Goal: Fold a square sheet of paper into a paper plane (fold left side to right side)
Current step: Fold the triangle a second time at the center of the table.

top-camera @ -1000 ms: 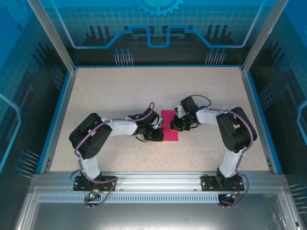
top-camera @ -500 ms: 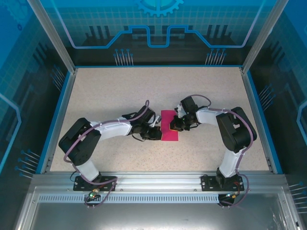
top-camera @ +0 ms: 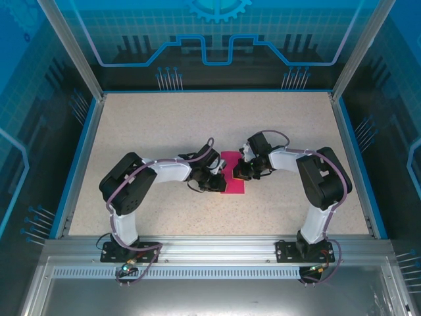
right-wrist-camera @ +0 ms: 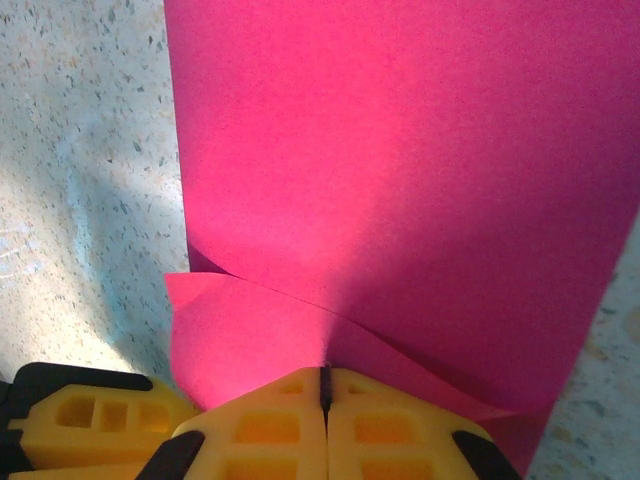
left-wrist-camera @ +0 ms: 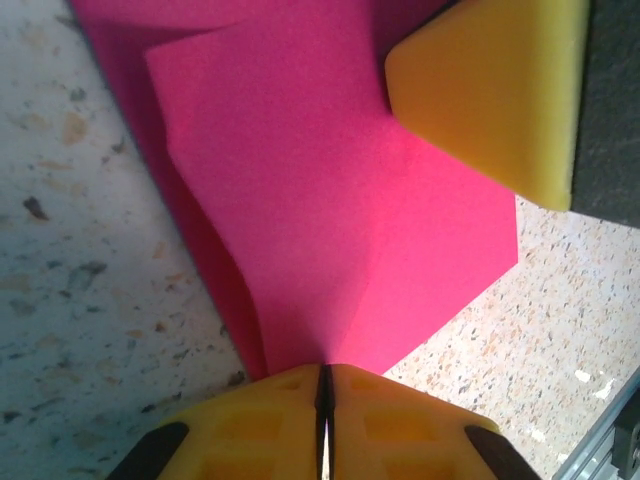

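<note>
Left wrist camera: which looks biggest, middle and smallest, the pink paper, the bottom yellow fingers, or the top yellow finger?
1. pink paper
2 or 3. bottom yellow fingers and top yellow finger: they look about alike, so I won't rank them.

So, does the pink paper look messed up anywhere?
A little. The pink paper is folded, but its layers don't line up: a lower layer peeks out along one side, and the top layer bulges up in a ridge near the left pincer instead of lying flat.
</note>
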Robot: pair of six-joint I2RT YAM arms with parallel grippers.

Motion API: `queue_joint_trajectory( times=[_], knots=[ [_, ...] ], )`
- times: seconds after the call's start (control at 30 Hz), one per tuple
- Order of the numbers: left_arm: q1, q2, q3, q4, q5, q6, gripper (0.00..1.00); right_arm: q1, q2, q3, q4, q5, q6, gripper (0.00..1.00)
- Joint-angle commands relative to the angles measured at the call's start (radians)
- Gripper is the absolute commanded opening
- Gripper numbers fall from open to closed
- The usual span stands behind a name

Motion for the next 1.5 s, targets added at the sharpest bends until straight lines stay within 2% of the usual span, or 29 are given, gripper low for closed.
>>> queue_joint_trajectory(
  times=[0.0, 0.23, 0.47, 0.83, 1.47],
  knots=[
    [0.005, 0.029, 0.001, -0.042, -0.043, 0.017, 0.11, 0.005, -0.075, -0.019, -0.045, 0.011, -0.041, 0.06],
    [0.002, 0.029, -0.039, -0.049, -0.070, 0.017, 0.10, 0.020, -0.140, -0.035, -0.100, -0.043, -0.089, 0.06],
    [-0.007, 0.039, -0.035, -0.069, -0.091, 0.023, 0.10, 0.071, -0.088, -0.026, -0.067, -0.060, -0.067, 0.05],
    [-0.014, 0.048, -0.029, -0.078, -0.105, 0.022, 0.10, 0.093, -0.008, 0.015, -0.074, -0.055, -0.064, 0.05],
    [-0.015, 0.062, -0.035, -0.100, -0.121, 0.026, 0.10, 0.082, 0.045, 0.087, -0.222, 0.135, -0.144, 0.05]
  ],
)
